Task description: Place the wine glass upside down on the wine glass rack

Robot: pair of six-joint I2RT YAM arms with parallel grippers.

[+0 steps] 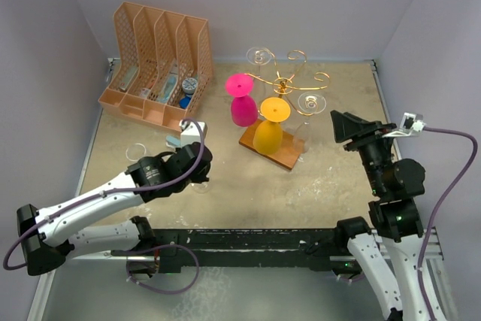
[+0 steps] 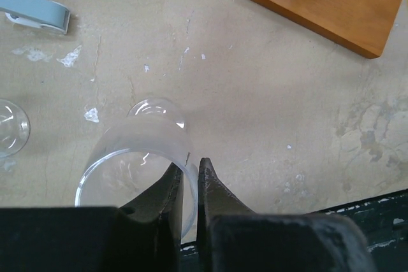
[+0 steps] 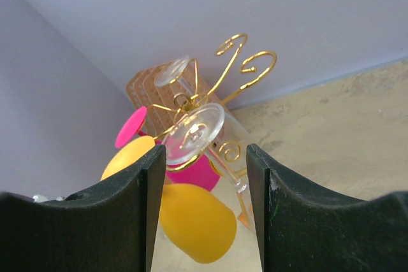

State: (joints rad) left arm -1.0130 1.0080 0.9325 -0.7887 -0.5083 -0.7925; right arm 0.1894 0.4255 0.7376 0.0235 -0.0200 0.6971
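I log: left gripper (image 2: 190,165) pinching clear wine glass (image 2: 127,151), front-left of tabletop (image 2: 268,106); right gripper (image 3: 205,154) spread, facing gold wire rack (image 1: 282,83).

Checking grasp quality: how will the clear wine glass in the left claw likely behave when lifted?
The wine glass looks thin-walled, so probably fragile under the rim pinch of the left claw. Its smooth surface is likely slippery. Gripped at one edge, it may tilt.

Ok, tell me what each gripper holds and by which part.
Left gripper pinches the clear wine glass by its bowl's rim; right gripper is open, holding nothing.
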